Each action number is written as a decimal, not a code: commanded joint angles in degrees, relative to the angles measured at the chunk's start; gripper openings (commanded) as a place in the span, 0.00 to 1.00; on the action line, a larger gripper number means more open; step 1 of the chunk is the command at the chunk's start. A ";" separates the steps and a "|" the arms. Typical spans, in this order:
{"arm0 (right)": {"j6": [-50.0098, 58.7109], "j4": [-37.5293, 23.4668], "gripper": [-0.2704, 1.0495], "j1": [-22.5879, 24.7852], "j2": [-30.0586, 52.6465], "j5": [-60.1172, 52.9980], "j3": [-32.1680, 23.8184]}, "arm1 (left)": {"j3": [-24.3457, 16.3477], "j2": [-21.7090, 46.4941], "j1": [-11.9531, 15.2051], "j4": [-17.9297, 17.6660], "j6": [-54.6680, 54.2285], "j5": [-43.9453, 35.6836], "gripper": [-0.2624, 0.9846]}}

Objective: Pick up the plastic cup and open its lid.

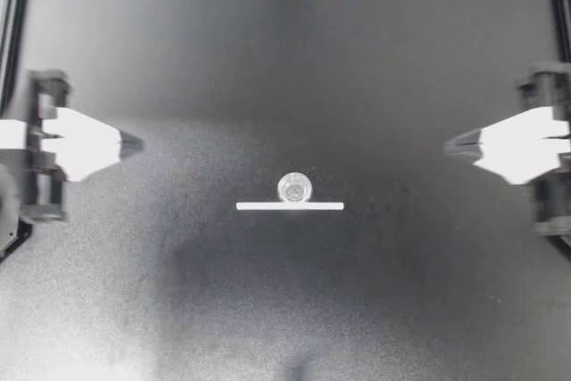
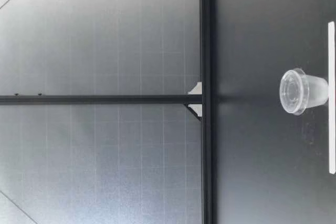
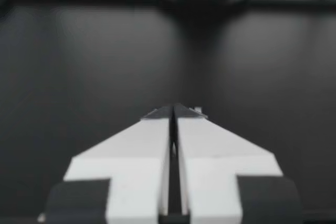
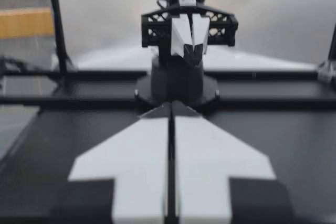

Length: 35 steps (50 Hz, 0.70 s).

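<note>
Dark matte table [image 1: 285,310], filling the top view. At opposite sides, tips pointing inward: left gripper [image 1: 134,142] and right gripper [image 1: 451,144], both white and wedge-shaped. Left gripper [image 3: 173,111] seen from its own wrist with fingers pressed together, only a hairline seam between them, nothing held. Right gripper [image 4: 171,109] likewise closed tight on nothing, facing the left gripper [image 4: 188,40] across the table.

Thin white strip [image 1: 290,206] lying flat near the table's middle, between the two sets of jaws.

Small clear plastic cup [image 1: 294,188], round from above. In the low view, standing upright [image 2: 304,91], widest at the flat translucent lid [image 2: 292,91] seated on top, tapering to the base. Just beside the strip [image 2: 331,98], on its far side from the low camera. Well apart from both jaws, about midway between them, slightly off their shared line toward the strip.
</note>
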 commanded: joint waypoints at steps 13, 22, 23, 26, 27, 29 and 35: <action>0.26 0.18 0.06 -0.70 10.81 -1.41 -4.75 | -4.39 13.45 0.18 -0.09 -0.62 -0.62 0.10; 0.26 0.26 0.06 -0.97 15.21 -1.41 -6.33 | -6.68 18.28 0.18 -0.26 -0.70 -0.70 0.17; 0.26 0.26 0.06 -0.97 15.64 -1.41 -6.42 | -6.94 18.90 0.18 -0.26 -0.70 -0.70 0.19; 0.26 0.26 0.06 -1.05 17.14 -1.41 -7.03 | -7.56 20.30 0.18 -0.26 -0.62 -0.70 0.26; 0.26 0.26 0.06 -1.05 17.58 -1.41 -7.21 | -7.82 20.83 0.18 -0.26 -0.62 -0.70 0.29; 0.26 0.26 0.06 -1.14 18.54 -1.41 -7.56 | -8.44 22.24 0.18 -0.26 -0.70 -0.79 0.38; 0.26 0.26 0.06 -1.85 22.32 -1.41 -8.88 | -10.02 25.75 0.18 -0.26 -0.70 -0.88 0.64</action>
